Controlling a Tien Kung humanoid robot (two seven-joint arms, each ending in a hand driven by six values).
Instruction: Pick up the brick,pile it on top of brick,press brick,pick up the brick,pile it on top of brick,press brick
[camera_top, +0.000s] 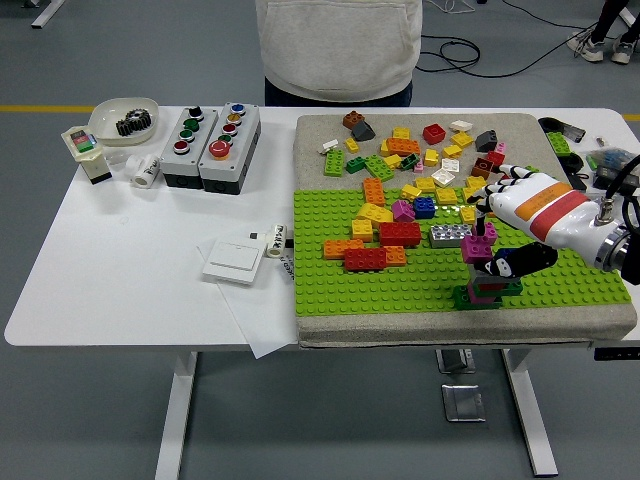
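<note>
1. Because the task is stacking, the right hand (497, 235) reaches in from three o'clock and pinches a magenta brick (477, 246) between its fingers and dark thumb, holding it just over the small tower (485, 288).
2. While the tower stands near the middle of the green baseplate's (330, 290) six o'clock edge, clear of the other bricks, the hand has room to come straight down on it.
3. Since the studs must line up before any pressing, the magenta brick looks held roughly level; whether it already touches the tower's top I cannot tell.
4. Toward twelve o'clock the loose brick pile (420, 160) lies on the grey mat (320, 135), supply for the second pick.
5. At the far side a person (338, 50) stands back, hands unseen.
</note>
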